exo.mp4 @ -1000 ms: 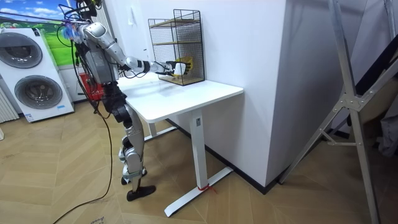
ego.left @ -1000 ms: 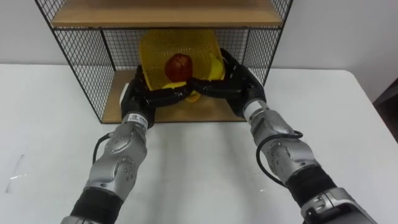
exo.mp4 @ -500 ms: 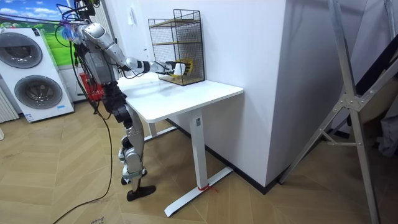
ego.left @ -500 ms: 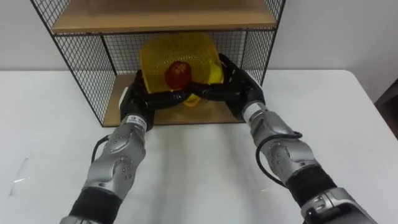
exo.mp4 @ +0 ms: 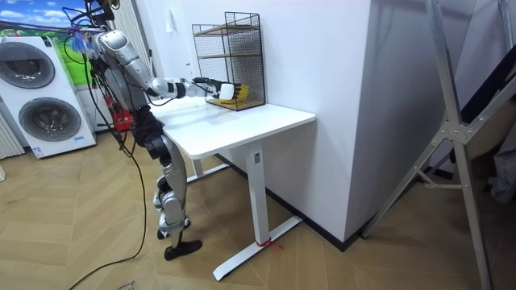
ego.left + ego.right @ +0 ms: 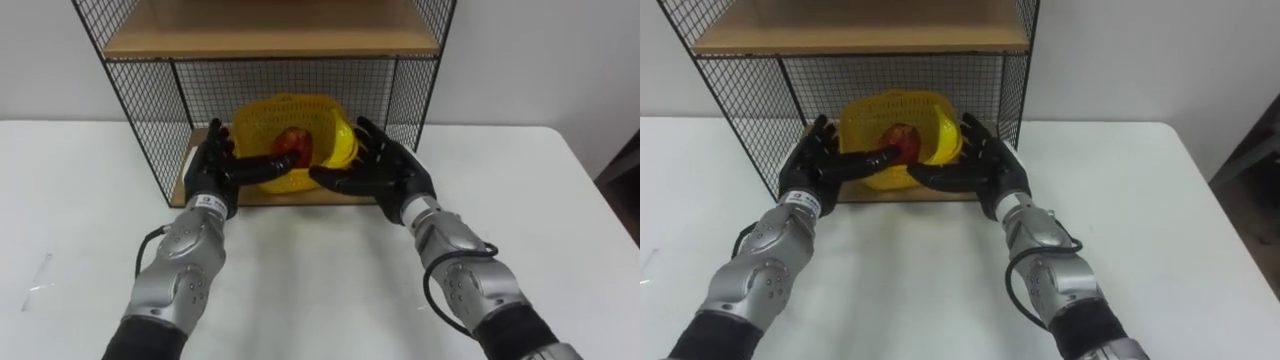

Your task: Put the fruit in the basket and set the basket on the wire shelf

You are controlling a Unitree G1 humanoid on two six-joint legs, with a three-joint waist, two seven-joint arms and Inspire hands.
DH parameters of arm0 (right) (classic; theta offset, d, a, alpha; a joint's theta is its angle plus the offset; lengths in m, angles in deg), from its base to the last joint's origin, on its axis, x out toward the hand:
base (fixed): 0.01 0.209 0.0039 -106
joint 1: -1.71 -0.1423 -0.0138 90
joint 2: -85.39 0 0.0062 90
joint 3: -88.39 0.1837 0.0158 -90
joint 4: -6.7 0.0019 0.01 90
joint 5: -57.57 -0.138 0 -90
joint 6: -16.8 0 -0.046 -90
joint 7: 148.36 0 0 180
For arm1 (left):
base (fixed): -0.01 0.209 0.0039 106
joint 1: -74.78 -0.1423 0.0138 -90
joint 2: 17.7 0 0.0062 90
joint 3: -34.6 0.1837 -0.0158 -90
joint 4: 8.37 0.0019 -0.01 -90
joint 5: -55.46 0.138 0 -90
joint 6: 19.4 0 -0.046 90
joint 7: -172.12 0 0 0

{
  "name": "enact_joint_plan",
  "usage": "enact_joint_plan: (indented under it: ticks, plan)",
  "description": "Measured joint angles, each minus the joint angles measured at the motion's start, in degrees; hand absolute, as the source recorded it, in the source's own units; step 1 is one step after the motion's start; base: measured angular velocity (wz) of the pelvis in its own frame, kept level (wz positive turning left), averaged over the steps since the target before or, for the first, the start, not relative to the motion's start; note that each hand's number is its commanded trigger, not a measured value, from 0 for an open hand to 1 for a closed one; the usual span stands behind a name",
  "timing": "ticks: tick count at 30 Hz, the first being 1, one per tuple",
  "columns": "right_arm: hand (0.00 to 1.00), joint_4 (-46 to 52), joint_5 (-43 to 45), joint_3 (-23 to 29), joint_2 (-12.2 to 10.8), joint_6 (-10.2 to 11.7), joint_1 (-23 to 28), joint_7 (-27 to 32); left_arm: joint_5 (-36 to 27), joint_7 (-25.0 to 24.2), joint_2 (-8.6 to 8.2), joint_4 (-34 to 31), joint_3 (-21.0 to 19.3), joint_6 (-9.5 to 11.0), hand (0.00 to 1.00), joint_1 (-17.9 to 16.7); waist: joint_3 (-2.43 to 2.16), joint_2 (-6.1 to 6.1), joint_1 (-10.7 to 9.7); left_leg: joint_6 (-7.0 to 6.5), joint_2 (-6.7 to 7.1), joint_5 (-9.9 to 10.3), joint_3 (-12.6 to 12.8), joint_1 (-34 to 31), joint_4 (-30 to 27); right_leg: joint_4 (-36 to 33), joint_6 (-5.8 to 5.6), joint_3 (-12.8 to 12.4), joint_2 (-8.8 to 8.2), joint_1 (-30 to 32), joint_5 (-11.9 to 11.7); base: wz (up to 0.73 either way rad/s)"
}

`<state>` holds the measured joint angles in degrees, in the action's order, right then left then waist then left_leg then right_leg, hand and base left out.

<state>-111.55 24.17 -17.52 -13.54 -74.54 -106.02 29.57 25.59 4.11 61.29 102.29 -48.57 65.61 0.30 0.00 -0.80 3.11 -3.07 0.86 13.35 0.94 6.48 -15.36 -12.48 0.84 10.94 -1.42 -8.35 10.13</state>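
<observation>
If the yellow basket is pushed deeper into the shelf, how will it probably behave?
The yellow basket looks like thin perforated plastic, so it is probably light and slightly flexible. It sits on the smooth wooden shelf board, so it should slide rather than tip. The round red apple inside may roll when the basket moves.

A white table (image 6: pixel 320 265) carries the wire shelf (image 6: pixel 140 110) near its far edge. The yellow basket (image 6: pixel 335 135) rests on the shelf's lower board (image 6: pixel 285 196), with fruit (image 6: pixel 291 143) inside
</observation>
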Motion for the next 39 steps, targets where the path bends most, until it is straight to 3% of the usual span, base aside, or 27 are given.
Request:
enact_joint_plan:
  ticks: [4,9,16,20,28,31,32,33,39]
  plan:
    - [0.00,2.6,0.0,1.6,0.1,0.0,2.5,-0.6,2.5,-0.5,0.50,-5.3,-0.1,0.3,0.00,-4.2,-0.29,0.02,-0.3,0.00,0.05,0.0,0.0,1.7,1.0,0.8,-0.01,0.1,0.03,-2.1,0.0,0.00]
    - [0.00,5.3,1.2,2.7,0.3,0.0,3.4,-0.7,2.6,-1.0,1.05,-7.7,-0.5,0.3,0.00,-6.7,-0.28,-0.01,-1.0,0.06,0.07,0.0,-0.1,2.1,1.0,1.0,-0.02,0.2,0.09,-2.6,0.0,0.00]
    - [0.00,10.1,2.6,3.9,0.5,0.1,6.4,-1.4,2.6,-1.1,1.23,-10.8,-1.4,1.0,0.00,-6.9,-0.20,-0.14,-1.4,0.06,0.07,0.0,0.0,2.1,1.3,1.8,-0.01,0.1,0.45,-2.7,0.0,0.00]
    - [0.00,12.2,5.5,4.8,0.5,1.1,8.3,-1.8,2.6,-1.4,1.24,-10.8,-2.0,1.8,0.00,-7.2,0.34,-0.35,-1.7,0.10,0.07,-0.1,0.1,1.9,1.7,1.9,-0.01,0.2,0.45,-2.5,0.0,0.00]
    - [0.00,17.1,9.7,6.1,0.5,1.7,12.6,-2.4,5.8,-3.9,1.40,-17.3,-2.3,3.8,0.00,-13.2,0.34,-0.42,-2.5,0.10,0.08,-0.1,0.3,1.8,1.8,2.4,0.01,0.0,0.42,-2.5,0.0,0.00]
    - [0.00,20.5,11.5,6.2,0.5,1.8,14.2,-2.4,5.8,-5.1,1.44,-18.5,-2.3,4.2,0.00,-13.5,0.16,-0.48,-2.6,0.11,0.07,-0.1,0.2,1.6,1.8,2.4,0.01,0.0,0.40,-2.1,0.0,-0.01]
    - [0.00,22.2,11.5,6.3,0.6,1.9,14.9,-2.4,5.8,-5.6,1.42,-19.9,-2.3,4.2,0.00,-14.0,-0.26,-0.42,-2.6,0.14,0.06,-0.1,0.3,1.0,1.8,2.3,0.01,-0.2,0.43,-1.5,0.0,-0.05]
    - [0.00,23.6,11.5,6.5,0.8,2.2,15.4,-2.4,5.8,-6.2,1.42,-21.4,-2.3,4.3,0.00,-14.5,-0.34,-0.29,-2.7,0.16,0.05,-0.2,0.3,1.0,1.9,2.0,0.03,-0.3,0.43,-1.1,0.0,-0.06]
    - [0.00,27.6,14.0,7.5,1.6,3.5,18.0,-2.5,5.8,-7.2,1.37,-25.3,-2.3,6.4,0.00,-18.0,-0.44,0.48,-2.9,0.17,0.05,-0.4,0.6,0.8,2.4,2.0,0.04,-0.5,0.42,-0.7,0.0,-0.03]
